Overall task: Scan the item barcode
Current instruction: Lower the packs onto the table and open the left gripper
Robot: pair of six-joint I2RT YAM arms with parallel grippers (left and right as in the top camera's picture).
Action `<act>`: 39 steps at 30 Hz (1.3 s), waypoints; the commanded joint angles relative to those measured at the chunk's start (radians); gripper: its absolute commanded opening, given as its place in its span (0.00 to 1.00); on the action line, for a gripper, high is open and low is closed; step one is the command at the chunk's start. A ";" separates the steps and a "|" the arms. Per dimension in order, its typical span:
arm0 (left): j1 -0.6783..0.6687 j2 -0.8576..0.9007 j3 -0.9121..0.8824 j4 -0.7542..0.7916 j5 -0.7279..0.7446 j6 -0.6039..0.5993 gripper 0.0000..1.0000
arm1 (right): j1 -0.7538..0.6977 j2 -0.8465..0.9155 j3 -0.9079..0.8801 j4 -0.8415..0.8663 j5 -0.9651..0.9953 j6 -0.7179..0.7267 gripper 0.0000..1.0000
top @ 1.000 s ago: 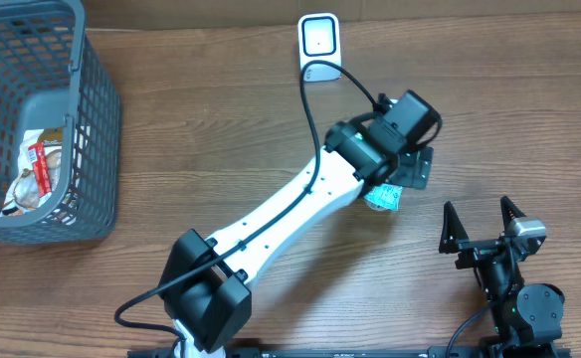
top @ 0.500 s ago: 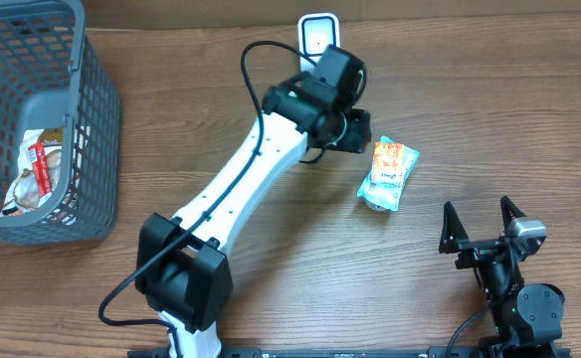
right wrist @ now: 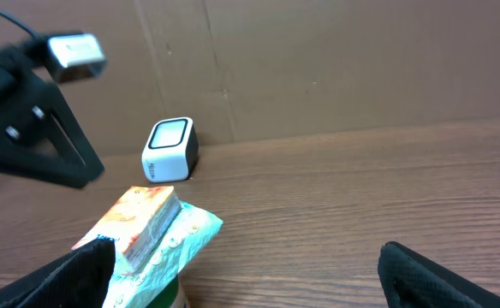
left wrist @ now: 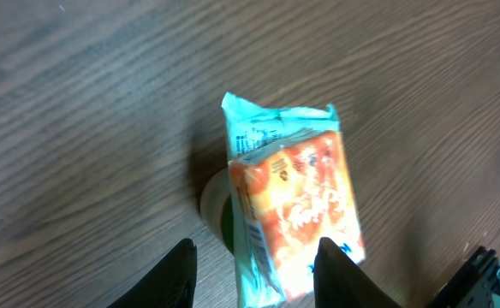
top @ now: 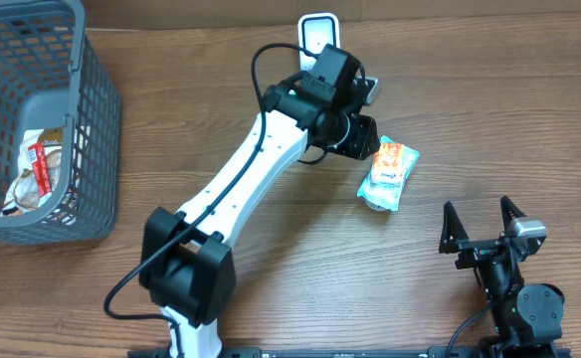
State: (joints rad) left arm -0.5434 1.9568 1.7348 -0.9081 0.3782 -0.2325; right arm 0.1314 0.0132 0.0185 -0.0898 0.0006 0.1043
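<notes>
- The left gripper (left wrist: 257,255) is hovering well above the bench (top: 489,89), its jaws standing partly apart with nothing between them. From overhead it is sitting just beside the upper left end of the snack packet, not on it.
- The snack packet (top: 388,171) is propped at a slant on a round thing with its orange printed face up. It is between the two grippers and apart from the scanner (top: 319,38), which is standing at the far edge.
- A pale round thing (left wrist: 211,201) is showing from under one edge of the packet; I cannot tell what it is.
- The right gripper (top: 480,217) is waiting wide open near the front edge, holding nothing.
- A grey basket (top: 96,129) is sitting well off to the left, with wrapped goods (top: 40,167) inside.
- The jaws look too narrowly set to straddle the packet, so they are likely to land on top of it or shove it across the smooth wood.
- Since the packet is resting on that round thing, a pressing finger could rock or tip it.
- I am not making out a barcode. A grip that covers it, or turns the wrong face to the scanner, would give no read.
</notes>
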 commanded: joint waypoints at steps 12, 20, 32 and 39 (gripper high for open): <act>-0.023 0.077 -0.005 0.005 0.038 0.019 0.36 | -0.003 -0.003 -0.010 0.006 0.006 -0.005 1.00; -0.048 0.097 -0.005 0.010 0.038 0.019 0.36 | -0.003 -0.002 -0.010 0.006 0.006 -0.005 1.00; -0.066 0.098 -0.005 -0.001 0.004 0.018 0.16 | -0.003 -0.003 -0.010 0.006 0.006 -0.005 1.00; -0.063 0.091 -0.002 0.008 0.039 0.021 0.04 | -0.003 -0.002 -0.010 0.006 0.006 -0.005 1.00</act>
State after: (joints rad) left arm -0.6025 2.0388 1.7340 -0.9031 0.3943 -0.2283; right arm 0.1314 0.0132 0.0185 -0.0895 0.0006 0.1043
